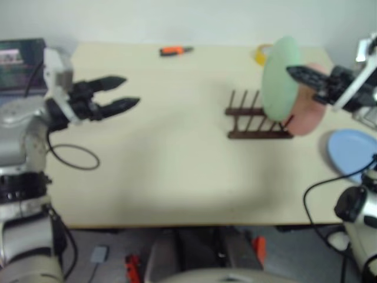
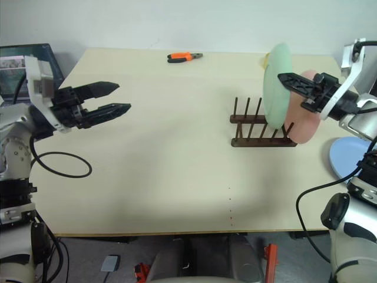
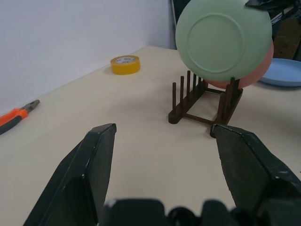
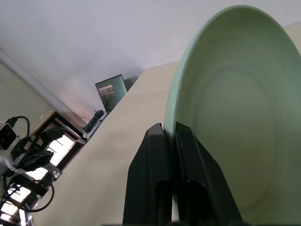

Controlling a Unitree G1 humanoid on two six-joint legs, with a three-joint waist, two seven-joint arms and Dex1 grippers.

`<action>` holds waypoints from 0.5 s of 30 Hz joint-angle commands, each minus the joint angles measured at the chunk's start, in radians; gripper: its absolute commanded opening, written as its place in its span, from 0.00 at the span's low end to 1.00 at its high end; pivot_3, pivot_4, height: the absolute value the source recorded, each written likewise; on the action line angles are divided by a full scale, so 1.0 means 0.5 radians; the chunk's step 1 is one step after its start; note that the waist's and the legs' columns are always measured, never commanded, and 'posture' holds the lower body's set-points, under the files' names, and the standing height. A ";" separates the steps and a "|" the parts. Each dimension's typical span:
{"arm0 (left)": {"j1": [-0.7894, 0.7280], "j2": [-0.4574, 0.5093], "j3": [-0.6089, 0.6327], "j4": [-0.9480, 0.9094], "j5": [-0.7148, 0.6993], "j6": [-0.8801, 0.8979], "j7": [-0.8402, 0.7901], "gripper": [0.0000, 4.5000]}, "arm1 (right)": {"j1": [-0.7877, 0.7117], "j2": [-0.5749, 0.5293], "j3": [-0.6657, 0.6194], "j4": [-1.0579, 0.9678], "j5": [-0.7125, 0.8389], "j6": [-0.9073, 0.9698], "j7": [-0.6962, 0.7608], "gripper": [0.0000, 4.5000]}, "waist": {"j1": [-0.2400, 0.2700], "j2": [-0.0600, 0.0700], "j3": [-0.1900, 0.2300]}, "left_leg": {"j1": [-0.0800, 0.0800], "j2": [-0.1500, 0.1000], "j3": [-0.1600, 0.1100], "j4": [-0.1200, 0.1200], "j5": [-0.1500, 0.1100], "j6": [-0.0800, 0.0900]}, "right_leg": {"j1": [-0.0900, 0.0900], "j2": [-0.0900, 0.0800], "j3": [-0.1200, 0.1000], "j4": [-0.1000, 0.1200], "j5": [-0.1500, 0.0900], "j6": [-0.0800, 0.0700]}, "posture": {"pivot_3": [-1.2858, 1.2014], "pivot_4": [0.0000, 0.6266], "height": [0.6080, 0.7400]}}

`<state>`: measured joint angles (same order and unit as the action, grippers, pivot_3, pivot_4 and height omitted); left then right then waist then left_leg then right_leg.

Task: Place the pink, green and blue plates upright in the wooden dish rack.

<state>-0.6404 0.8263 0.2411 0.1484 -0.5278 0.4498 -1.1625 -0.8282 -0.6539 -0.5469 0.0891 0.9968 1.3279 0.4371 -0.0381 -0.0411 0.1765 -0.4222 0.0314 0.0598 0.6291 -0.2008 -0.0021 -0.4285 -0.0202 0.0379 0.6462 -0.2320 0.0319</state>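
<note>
Jaws parted, the left gripper (image 2: 115,98) hovers over the bare near-left table (image 2: 165,165). Farther right, the right gripper (image 2: 287,81) pinches the green plate (image 2: 275,82) upright over the wooden dish rack (image 2: 259,127), the pink plate (image 2: 303,127) behind it, the blue plate (image 2: 347,158) flat alongside.

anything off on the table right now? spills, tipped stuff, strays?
No spills or damage. Strays: orange pliers and a yellow tape roll lie near the table's far edge. The blue plate still lies flat by the right edge, while the right gripper holds the green plate upright over the wooden rack.
</note>
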 commanded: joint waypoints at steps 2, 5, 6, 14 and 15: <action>-0.023 0.027 0.018 -0.063 -0.015 -0.014 0.013 0.80 | 0.011 -0.071 0.021 0.004 -0.011 -0.087 0.079 0.00 | 0.000 0.000 0.000 | 0.000 0.000 0.000 0.000 0.000 0.000 | 0.000 0.000 0.000 0.000 0.000 0.000 | 0.52 0.24 1.00; -0.020 0.029 0.015 -0.064 -0.014 -0.012 0.014 0.81 | 0.015 -0.085 0.026 0.022 0.000 -0.100 0.105 0.05 | 0.000 0.000 0.000 | 0.000 0.000 0.000 0.000 0.000 0.000 | 0.000 0.000 0.000 0.001 0.000 0.000 | 0.52 0.24 1.00; -0.021 0.030 0.015 -0.062 -0.014 -0.012 0.014 0.81 | 0.014 -0.088 0.027 0.028 0.002 -0.102 0.109 0.11 | 0.000 0.000 0.000 | 0.000 0.000 0.000 0.000 0.000 0.000 | 0.000 0.000 0.000 0.001 0.000 0.000 | 0.52 0.24 1.00; -0.029 0.027 0.008 -0.047 -0.008 -0.017 0.012 0.81 | 0.029 -0.109 0.042 0.016 -0.006 -0.136 0.142 0.71 | 0.000 0.000 0.000 | 0.000 0.000 0.000 0.000 0.000 0.000 | 0.000 0.000 0.000 0.001 0.000 0.000 | 0.52 0.24 1.00; -0.032 0.026 0.006 -0.043 -0.005 -0.019 0.012 0.81 | 0.032 -0.114 0.050 0.012 -0.021 -0.152 0.142 0.78 | 0.000 0.000 0.000 | 0.000 0.000 0.000 0.000 0.000 0.000 | 0.000 0.000 0.000 0.001 0.000 0.000 | 0.52 0.24 1.00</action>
<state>-0.6404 0.8265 0.2399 0.1487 -0.5263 0.4500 -1.1589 -0.8036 -0.6823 -0.5133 0.1175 0.9913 1.2832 0.4962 -0.0379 -0.0411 0.1765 -0.4222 0.0315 0.0597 0.6293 -0.2008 -0.0021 -0.4285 -0.0201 0.0377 0.6465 -0.2318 0.0321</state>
